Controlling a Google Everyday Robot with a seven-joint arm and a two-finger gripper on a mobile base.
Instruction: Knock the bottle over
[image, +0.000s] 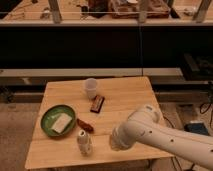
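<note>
And here the bottle (83, 142) is standing upright near the front edge of the wooden table (127, 92), pale body, light round cap on top, nothing touching it. Just to its right the gripper (113, 143) is hovering low over the tabletop at the end of the big white arm (165, 137), which is reaching in from the lower right corner. The gripper is pinched down narrow, and there is a visible strip of bare wood showing between it and the bottle, so the two are near but apart. Behind the bottle a small reddish-brown item (85, 125) is lying on the wood, and to the left the green bowl (48, 116) is holding a pale rectangular block (61, 123). Further back the white cup (90, 88) is sitting upright toward the far edge, with a dark bar (97, 104) lying just in front of it.
</note>
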